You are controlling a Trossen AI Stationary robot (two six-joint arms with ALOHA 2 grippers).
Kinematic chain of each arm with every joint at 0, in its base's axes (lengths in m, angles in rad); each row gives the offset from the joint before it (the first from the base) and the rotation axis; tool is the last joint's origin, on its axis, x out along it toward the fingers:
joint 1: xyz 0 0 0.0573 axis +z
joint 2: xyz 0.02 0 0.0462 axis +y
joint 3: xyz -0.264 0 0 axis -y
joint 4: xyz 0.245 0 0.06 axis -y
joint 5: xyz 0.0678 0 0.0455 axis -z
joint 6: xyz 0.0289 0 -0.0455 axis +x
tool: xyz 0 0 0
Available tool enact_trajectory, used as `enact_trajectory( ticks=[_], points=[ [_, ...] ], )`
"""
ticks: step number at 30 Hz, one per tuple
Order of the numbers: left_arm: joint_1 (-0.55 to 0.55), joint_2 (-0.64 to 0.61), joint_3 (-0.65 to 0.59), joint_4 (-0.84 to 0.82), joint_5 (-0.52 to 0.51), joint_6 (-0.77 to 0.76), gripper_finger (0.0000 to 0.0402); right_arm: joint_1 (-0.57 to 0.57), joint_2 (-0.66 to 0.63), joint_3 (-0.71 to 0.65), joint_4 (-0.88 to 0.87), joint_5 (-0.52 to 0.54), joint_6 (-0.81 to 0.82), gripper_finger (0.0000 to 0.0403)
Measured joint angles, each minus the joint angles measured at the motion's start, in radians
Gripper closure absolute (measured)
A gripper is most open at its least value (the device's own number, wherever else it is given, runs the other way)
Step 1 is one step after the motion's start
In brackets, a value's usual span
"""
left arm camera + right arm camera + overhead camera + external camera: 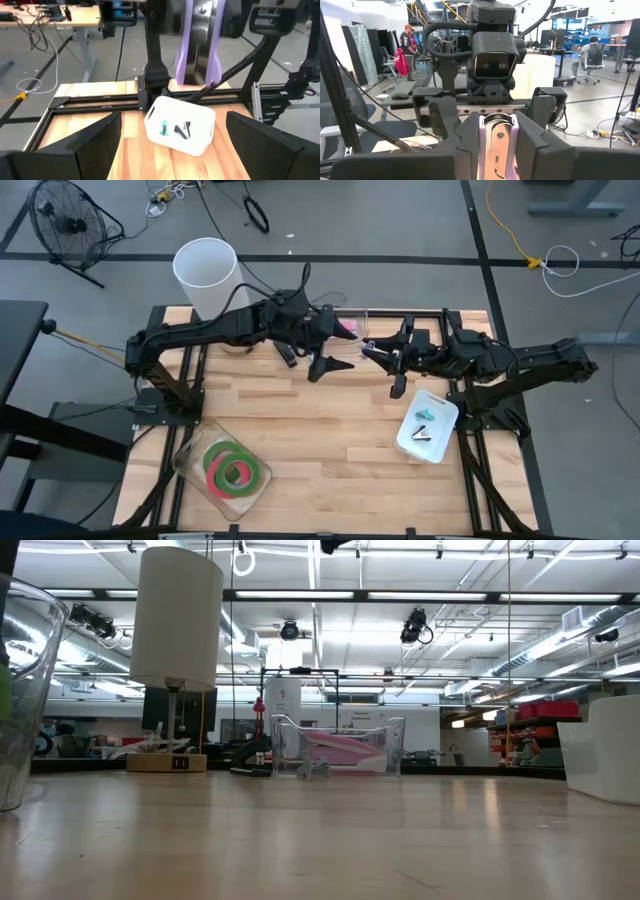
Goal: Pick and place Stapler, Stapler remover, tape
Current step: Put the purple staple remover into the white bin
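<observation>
A lilac stapler (497, 142) remover is high above the middle of the table, with my right gripper (373, 352) shut on it. My left gripper (338, 352) faces it from the table's left side, open wide, with its fingers (95, 140) well apart and touching nothing. A pink stapler (345, 750) lies in a clear box (352, 323) at the far edge. Teal and black stapler removers (175, 128) lie in a white tray (428, 425). Green and pink-red tape rolls (235, 470) lie flat in a clear tray at the near left. My right gripper pinches the lilac stapler remover's two long sides (482, 145) between its two fingers. The fingers come level from the table's right side. The stapler (197, 45) remover stands upright in the hold, lifted clear of the table.
A white cylinder (205, 275) stands at the far left corner. The dark frame rails (100, 97) run along the table's sides. Bare wood (320, 440) lies between the two trays. People sit and stand in the room behind.
</observation>
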Motion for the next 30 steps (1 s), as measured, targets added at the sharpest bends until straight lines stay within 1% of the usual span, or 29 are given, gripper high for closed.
enact_trajectory(
  ticks=[4, 9, 18, 23, 26, 30],
  points=[
    [0.024, -0.016, -0.001, -0.06, -0.002, -0.009, 0.004, 0.0, -0.024, 0.0, -0.047, 0.001, 0.015, 0.0327],
    [0.051, -0.046, 0.0, -0.082, -0.003, -0.015, 0.004, 0.0, -0.051, 0.0, -0.164, -0.004, 0.032, 0.0327],
    [0.09, -0.082, 0.0, -0.072, -0.009, -0.027, 0.004, 0.002, -0.065, 0.0, -0.371, -0.081, 0.077, 0.0327],
    [0.096, -0.087, 0.0, -0.076, -0.01, -0.048, 0.004, 0.002, -0.069, 0.0, -0.455, -0.078, 0.125, 0.0328],
    [0.096, -0.087, 0.0, -0.077, -0.01, -0.048, 0.004, 0.004, -0.09, 0.0, -0.477, -0.071, 0.145, 0.0328],
    [0.096, -0.087, 0.0, -0.077, -0.01, -0.048, 0.004, 0.016, -0.128, 0.0, -0.55, -0.044, 0.15, 0.0328]
  ],
)
